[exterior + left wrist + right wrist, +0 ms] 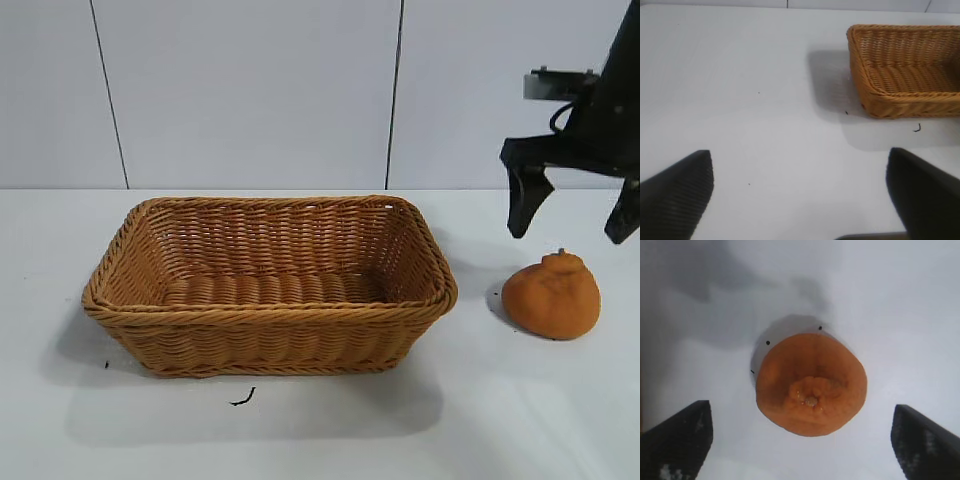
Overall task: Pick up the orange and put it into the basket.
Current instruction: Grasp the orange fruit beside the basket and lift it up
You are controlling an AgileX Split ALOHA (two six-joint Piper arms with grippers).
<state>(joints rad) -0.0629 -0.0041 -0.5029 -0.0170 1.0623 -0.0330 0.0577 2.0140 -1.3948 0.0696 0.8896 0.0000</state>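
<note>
White table point(300, 440), smooth and matte, backed by a pale panelled wall point(250, 90) with thin dark seams. Wicker basket point(270, 285) sits left of centre in the exterior view: rectangular, golden-brown, tightly woven ribbed sides sloping outward, braided rim, nothing visible inside. Right gripper point(575, 215) hangs above the table to the basket's right, pointing down, black angular fingers spread wide, holding nothing; it is just above the orange, not touching. Left gripper point(800, 195) is seen only from its own wrist camera: two dark ridged fingertips set wide apart over bare table, holding nothing, one corner of the basket ahead of it. Orange point(552, 294) rests on the table just right of the basket, outside it and apart from its wall: lumpy, dull orange, wrinkled rough skin, small knobby stem bump on top; in the right wrist view it lies between the spread fingers. Small dark curled scrap point(243, 398) lies on the table in front of the basket.
</note>
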